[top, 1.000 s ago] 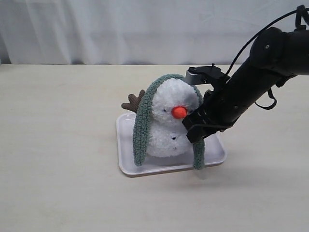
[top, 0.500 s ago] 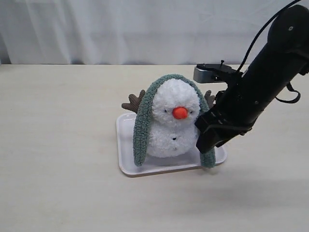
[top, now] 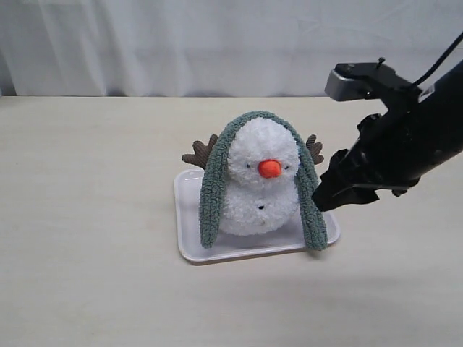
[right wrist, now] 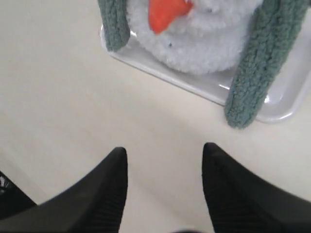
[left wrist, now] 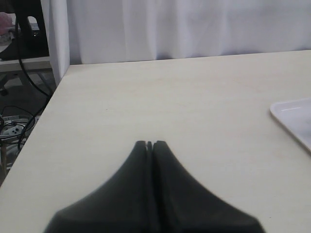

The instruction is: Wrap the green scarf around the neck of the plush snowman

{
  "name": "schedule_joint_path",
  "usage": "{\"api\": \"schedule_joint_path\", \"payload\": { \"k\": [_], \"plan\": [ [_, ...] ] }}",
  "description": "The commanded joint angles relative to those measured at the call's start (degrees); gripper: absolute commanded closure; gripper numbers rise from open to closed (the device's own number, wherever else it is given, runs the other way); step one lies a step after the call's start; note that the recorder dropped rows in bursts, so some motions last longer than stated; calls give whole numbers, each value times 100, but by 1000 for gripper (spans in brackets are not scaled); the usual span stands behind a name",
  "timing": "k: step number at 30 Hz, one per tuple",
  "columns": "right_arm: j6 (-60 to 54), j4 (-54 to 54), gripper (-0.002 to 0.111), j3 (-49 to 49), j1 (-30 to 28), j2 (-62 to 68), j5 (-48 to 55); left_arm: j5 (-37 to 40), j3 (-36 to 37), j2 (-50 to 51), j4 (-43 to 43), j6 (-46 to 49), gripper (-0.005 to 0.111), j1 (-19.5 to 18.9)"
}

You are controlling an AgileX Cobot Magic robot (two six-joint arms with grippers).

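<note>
The right claw [right wrist: 164, 150] hangs with its jaws apart and nothing between them, off the corner of the white tray [top: 187, 230] and just beside the nearer hanging end of the green scarf [top: 215, 181]. The left claw [left wrist: 149, 143] is pressed together, empty, well above the bare surface [top: 87, 217], well apart from the toy.

The scarf lies over the crown of the plush snowman [top: 255, 206] like a hood, one end falling down each side. It does not cross the snowman's neck [top: 246, 186], so the wrap looks not yet made.

The risk is judged to lie in the next pull. Tugging one end sideways may drag the whole strip off the head, since nothing pins the other end. The fuzzy cloth may also cling to the fluff and tip the light toy or slide the tray.

The tray holds the snowman upright. Both scarf ends reach down into it, the nearer tip at its rim.
</note>
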State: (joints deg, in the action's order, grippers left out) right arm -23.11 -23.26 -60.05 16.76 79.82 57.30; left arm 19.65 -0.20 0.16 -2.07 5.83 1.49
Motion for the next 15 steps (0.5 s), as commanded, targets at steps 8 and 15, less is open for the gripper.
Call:
{"api": "schedule_joint_path", "payload": {
  "k": [8,15],
  "plan": [
    [-23,20,62,634,9,-1641,-1152,-63,20,-16,-5,10,107,-6],
    [-48,20,62,1148,9,-2737,-1877,-83,20,-16,7,10,107,-6]
  ]
}}
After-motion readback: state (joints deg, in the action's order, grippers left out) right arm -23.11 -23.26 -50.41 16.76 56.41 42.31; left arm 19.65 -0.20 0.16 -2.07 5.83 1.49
